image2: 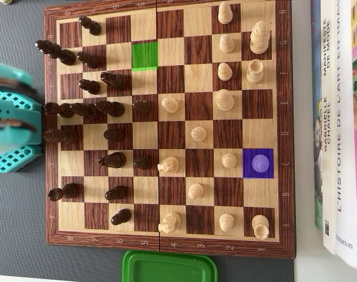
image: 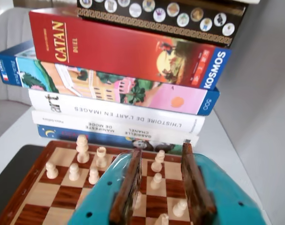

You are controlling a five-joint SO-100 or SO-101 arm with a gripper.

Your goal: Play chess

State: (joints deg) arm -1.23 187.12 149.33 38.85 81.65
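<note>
In the wrist view my gripper (image: 161, 150) has a teal body and two brown jaws, which stand apart and hold nothing. Between and beyond them lies the wooden chessboard (image: 39, 192) with white pieces, among them a tall piece (image: 82, 148) and a pawn (image: 157, 180). In the overhead view the board (image2: 167, 247) has dark pieces (image2: 111, 108) on its left half and white pieces (image2: 225, 100) on its right half. An empty square is tinted green (image2: 144, 56). A square tinted purple (image2: 246, 154) holds a bishop. The arm's teal part (image2: 14, 126) shows blurred at the left edge.
A stack of books and game boxes, with a red Catan box (image: 123, 47) near the top, stands right behind the board's far edge; it lies at the right in the overhead view (image2: 337, 117). A green lid (image2: 169, 267) lies below the board. A dark mat (image2: 20, 235) is under the board.
</note>
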